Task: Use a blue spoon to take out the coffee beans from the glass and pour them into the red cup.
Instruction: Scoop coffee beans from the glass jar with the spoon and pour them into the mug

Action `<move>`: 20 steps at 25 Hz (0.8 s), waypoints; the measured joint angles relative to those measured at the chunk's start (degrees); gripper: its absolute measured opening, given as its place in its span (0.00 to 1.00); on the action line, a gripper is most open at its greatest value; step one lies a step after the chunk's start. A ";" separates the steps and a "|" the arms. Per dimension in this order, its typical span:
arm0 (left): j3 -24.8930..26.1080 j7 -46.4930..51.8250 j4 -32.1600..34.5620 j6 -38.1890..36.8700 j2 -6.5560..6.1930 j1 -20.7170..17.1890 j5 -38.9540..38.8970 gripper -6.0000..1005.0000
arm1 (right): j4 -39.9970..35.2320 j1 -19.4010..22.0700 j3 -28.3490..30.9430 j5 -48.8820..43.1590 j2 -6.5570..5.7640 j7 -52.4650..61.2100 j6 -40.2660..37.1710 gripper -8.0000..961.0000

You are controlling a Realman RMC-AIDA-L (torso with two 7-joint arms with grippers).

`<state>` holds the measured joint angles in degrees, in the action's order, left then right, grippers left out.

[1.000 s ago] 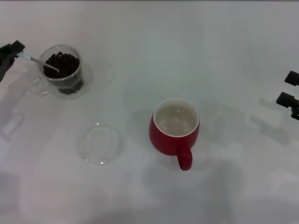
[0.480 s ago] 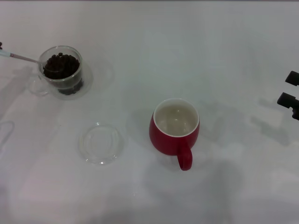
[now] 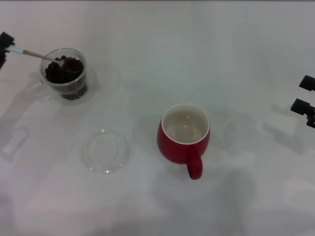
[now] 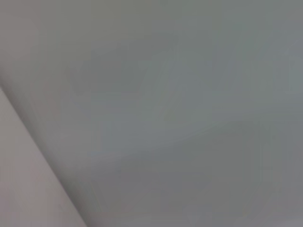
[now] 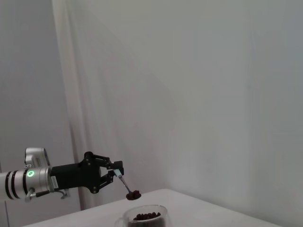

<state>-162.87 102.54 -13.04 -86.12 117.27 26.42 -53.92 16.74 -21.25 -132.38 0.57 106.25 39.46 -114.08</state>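
Note:
The glass (image 3: 84, 82) stands at the far left with a heap of coffee beans (image 3: 66, 74) inside. My left gripper (image 3: 6, 44) is at the left edge, shut on the handle of the blue spoon (image 3: 39, 55), whose bowl is over the glass. In the right wrist view the left gripper (image 5: 115, 169) holds the spoon (image 5: 124, 183) tilted down, a few beans (image 5: 134, 194) in its bowl, just above the glass (image 5: 161, 213). The red cup (image 3: 172, 145) stands empty at the middle, handle toward me. My right gripper (image 3: 306, 94) is parked at the right edge, open and empty.
A flat clear glass dish (image 3: 107, 150) lies on the white table between the glass and the red cup, nearer to me. The left wrist view shows only a blank grey surface.
The spoon's bowl has lifted out of the heap with beans in it. My left gripper has come back into view at the left edge. The right arm has not moved.

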 joint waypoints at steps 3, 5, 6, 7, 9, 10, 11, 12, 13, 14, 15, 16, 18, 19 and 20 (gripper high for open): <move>-0.06 -0.07 0.04 -0.79 0.57 0.57 0.83 0.13 | 0.19 -0.29 0.00 0.02 -0.07 -0.08 -0.04 0.63; -0.08 -0.18 0.09 -0.88 1.02 1.18 2.07 0.13 | 0.21 -0.44 0.00 0.04 -0.17 -0.10 -0.08 0.63; -0.09 -0.38 0.45 -0.89 1.17 1.55 2.79 0.13 | 0.18 -0.55 0.00 0.05 -0.22 -0.14 -0.09 0.63; -0.08 -0.63 1.01 -0.83 1.23 1.82 3.37 0.13 | 0.18 -0.66 0.00 0.06 -0.26 -0.19 -0.08 0.63; -0.09 -1.28 2.34 -0.64 1.29 2.46 4.50 0.13 | 0.18 -0.85 0.02 0.11 -0.28 -0.40 0.00 0.63; -0.08 -1.47 2.74 -0.58 1.31 2.72 4.90 0.13 | 0.18 -0.97 0.02 0.13 -0.28 -0.51 0.07 0.63; -0.08 -1.62 2.94 -0.52 1.38 3.02 5.35 0.13 | 0.19 -1.02 0.02 0.15 -0.28 -0.59 0.12 0.63; -0.08 -1.86 3.30 -0.45 1.49 3.46 6.11 0.13 | 0.19 -1.09 0.02 0.16 -0.28 -0.65 0.16 0.63; -0.08 -2.13 3.78 -0.37 1.58 3.81 6.78 0.13 | 0.19 -1.12 0.02 0.16 -0.28 -0.68 0.18 0.63; -0.08 -2.41 4.34 -0.19 1.57 4.00 7.25 0.13 | 0.18 -1.15 0.03 0.16 -0.28 -0.73 0.19 0.63; -0.08 -2.76 5.10 0.10 1.56 4.32 7.86 0.13 | 0.17 -1.17 0.02 0.16 -0.28 -0.79 0.19 0.63; -0.08 -3.06 5.63 0.41 1.54 4.63 8.50 0.13 | 0.17 -1.17 0.02 0.16 -0.28 -0.81 0.18 0.63; -0.07 -3.53 6.30 0.89 1.54 5.38 9.83 0.13 | 0.20 -1.17 0.03 0.17 -0.30 -0.84 0.13 0.63; -0.08 -3.71 6.65 0.96 1.58 5.54 10.30 0.13 | 0.21 -1.17 0.03 0.16 -0.31 -0.84 0.12 0.63; -0.07 -3.97 7.20 1.05 1.60 5.70 10.81 0.13 | 0.21 -1.16 0.03 0.17 -0.32 -0.85 0.13 0.63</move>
<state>-162.95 98.57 -5.84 -85.06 118.87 32.12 -43.11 16.95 -22.42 -132.36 0.74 105.93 38.61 -113.95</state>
